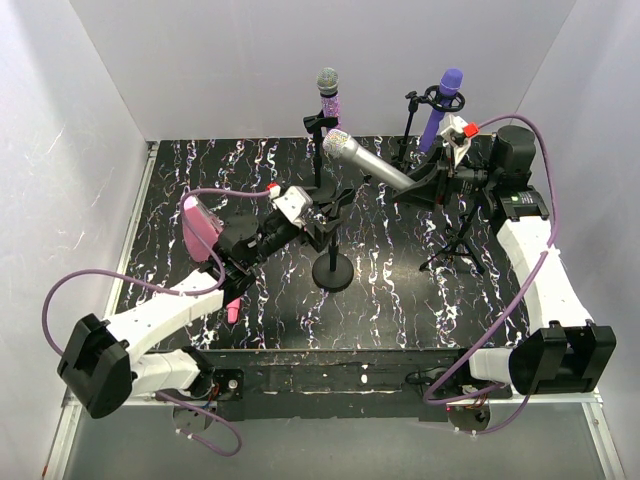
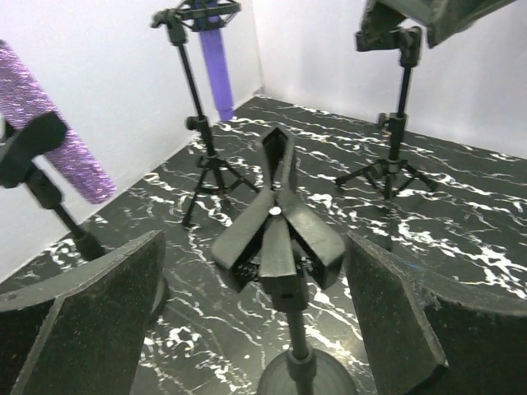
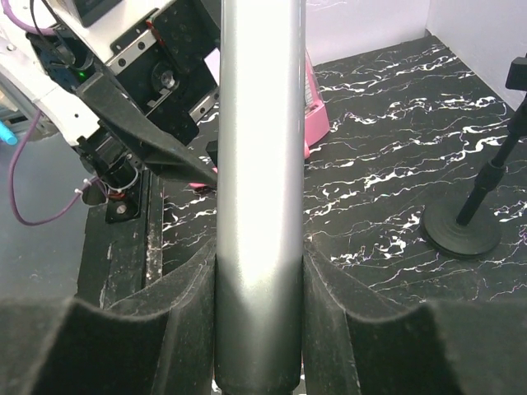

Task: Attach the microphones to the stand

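1. Black worktop veined with white, closed in by white walls on three sides, viewed from above and behind two robot arms.
2. Left gripper near the middle of the worktop, level with the top of a round-base stand.
3. Left fingers spread wide apart, one on each side of the stand's black clip, touching neither side of it.
4. Right gripper at the back right, raised above the worktop, fingers clamped tight on the smooth lower body of the silver-grey microphone.
5. Silver-grey microphone held in the air at a tilt, mesh head pointing up and toward the back left, close to the stands at the back.
6. Glittery microphone upright at the back centre, gripped by the clip of a thin black stand, grey mesh head on top.
7. Purple microphone at the back right, leaning slightly, held in the clip of a tripod stand.
8. Second tripod stand just in front of the right gripper in the overhead view, legs spread on the worktop.
9. Pink object at the left of the worktop, partly hidden by the left arm, its shape hard to make out.
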`<state>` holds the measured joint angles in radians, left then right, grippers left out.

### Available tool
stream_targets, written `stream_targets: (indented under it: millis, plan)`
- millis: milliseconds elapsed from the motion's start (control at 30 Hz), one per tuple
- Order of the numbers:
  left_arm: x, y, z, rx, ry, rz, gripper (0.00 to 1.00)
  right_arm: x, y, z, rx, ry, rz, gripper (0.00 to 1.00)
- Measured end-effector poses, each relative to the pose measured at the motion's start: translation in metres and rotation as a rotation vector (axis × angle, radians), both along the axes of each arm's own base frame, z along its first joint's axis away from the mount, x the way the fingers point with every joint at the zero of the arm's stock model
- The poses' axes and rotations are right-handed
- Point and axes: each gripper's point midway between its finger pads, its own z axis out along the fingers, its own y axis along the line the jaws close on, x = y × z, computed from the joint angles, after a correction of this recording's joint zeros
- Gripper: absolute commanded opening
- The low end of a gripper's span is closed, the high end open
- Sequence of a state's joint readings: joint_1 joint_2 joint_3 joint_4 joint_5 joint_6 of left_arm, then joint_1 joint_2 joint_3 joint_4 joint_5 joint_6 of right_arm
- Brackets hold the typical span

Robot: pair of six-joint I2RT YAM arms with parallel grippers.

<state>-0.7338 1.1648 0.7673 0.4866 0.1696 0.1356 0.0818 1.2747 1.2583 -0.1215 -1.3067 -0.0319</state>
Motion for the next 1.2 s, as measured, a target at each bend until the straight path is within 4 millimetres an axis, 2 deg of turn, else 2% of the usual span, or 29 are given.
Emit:
stream_targets:
  millis: [67, 200, 233, 300, 333, 433, 600, 767, 1200]
  plan:
    - [0.000, -0.006, -0.005, -0.004, 0.014, -0.029, 0.81, 0.002, 0.000, -0.001, 0.001, -0.007, -0.003, 0.01]
    - [0.000, -0.016, -0.012, -0.001, 0.042, -0.070, 0.63, 0.006, 0.000, -0.007, 0.001, -0.005, -0.006, 0.01]
    - [-0.001, -0.017, -0.012, -0.004, 0.045, -0.078, 0.54, 0.007, 0.001, -0.009, 0.001, -0.004, -0.006, 0.01]
    - [-0.002, -0.018, -0.010, -0.014, 0.044, -0.090, 0.26, 0.010, 0.002, -0.016, 0.001, 0.001, -0.006, 0.01]
    - [-0.002, -0.018, -0.009, -0.019, 0.045, -0.095, 0.16, 0.012, 0.003, -0.020, 0.001, 0.005, -0.004, 0.01]
    - [-0.003, -0.017, -0.009, -0.024, 0.055, -0.111, 0.03, 0.018, 0.005, -0.035, -0.001, 0.034, 0.003, 0.01]
    - [0.000, -0.011, -0.009, -0.030, 0.074, -0.141, 0.02, 0.021, 0.015, -0.056, -0.001, 0.049, 0.056, 0.01]
    - [0.002, -0.002, -0.010, -0.048, 0.110, -0.187, 0.01, 0.015, 0.031, -0.075, 0.004, 0.047, 0.154, 0.01]
    - [-0.012, -0.008, -0.010, -0.084, 0.165, -0.317, 0.03, -0.006, 0.077, -0.123, -0.029, 0.018, 0.360, 0.01]
